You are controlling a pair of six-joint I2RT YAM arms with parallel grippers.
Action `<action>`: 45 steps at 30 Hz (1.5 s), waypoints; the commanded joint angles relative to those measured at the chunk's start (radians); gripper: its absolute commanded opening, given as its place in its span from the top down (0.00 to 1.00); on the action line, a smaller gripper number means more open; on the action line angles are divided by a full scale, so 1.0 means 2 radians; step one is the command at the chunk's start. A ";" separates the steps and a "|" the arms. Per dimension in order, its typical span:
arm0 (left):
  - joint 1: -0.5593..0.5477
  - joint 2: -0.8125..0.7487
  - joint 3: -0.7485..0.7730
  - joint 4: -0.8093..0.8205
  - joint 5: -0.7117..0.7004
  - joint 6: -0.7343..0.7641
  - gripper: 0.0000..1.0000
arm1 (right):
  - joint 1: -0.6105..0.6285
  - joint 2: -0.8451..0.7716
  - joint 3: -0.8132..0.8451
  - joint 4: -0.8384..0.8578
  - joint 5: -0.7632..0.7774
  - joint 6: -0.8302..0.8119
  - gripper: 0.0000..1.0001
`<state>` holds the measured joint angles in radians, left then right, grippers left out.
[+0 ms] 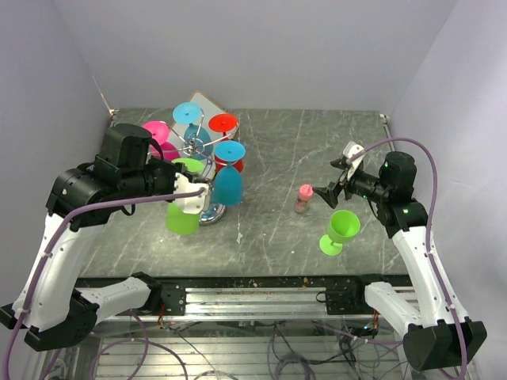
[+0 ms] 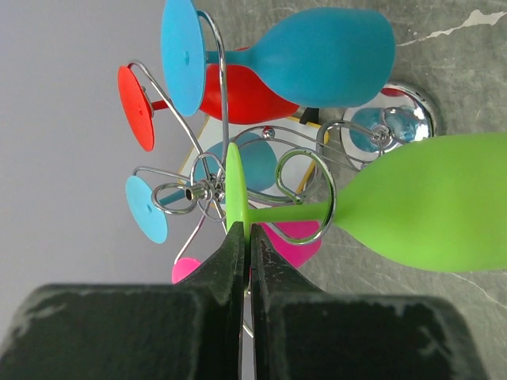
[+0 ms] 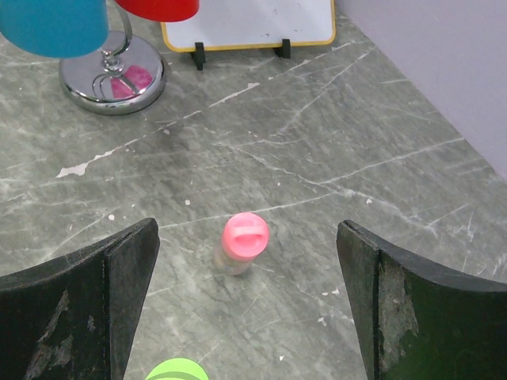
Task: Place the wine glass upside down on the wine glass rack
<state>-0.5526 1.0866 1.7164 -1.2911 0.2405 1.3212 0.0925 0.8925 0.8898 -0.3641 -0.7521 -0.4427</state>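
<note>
The silver wire wine glass rack (image 1: 196,145) stands at the back left, with several pink, blue and red glasses hanging bowl-down from it. My left gripper (image 1: 198,192) is at its front. In the left wrist view it (image 2: 247,233) is shut on the foot disc of a green wine glass (image 2: 428,207). The glass's stem lies inside a curled hook arm (image 2: 305,170) of the rack. From above, that glass (image 1: 182,218) hangs bowl-down. My right gripper (image 1: 337,176) is open and empty above the table (image 1: 277,150). A second green wine glass (image 1: 343,227) stands just in front of it.
A small pink-capped bottle (image 3: 244,241) stands between the open right fingers (image 3: 127,261), lower down on the table; it also shows from above (image 1: 303,198). The rack's shiny disc base (image 3: 111,75) and a white-faced, wooden-framed board (image 3: 245,20) lie beyond it. Grey walls enclose three sides.
</note>
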 commanded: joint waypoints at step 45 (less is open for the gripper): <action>-0.002 0.002 -0.033 -0.013 0.036 0.033 0.71 | -0.004 -0.004 -0.007 0.006 -0.003 -0.009 0.06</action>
<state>-0.5526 1.1069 1.6547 -1.2919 0.3000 1.3819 0.0906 0.8925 0.8890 -0.3641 -0.7521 -0.4469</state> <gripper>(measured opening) 0.273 0.942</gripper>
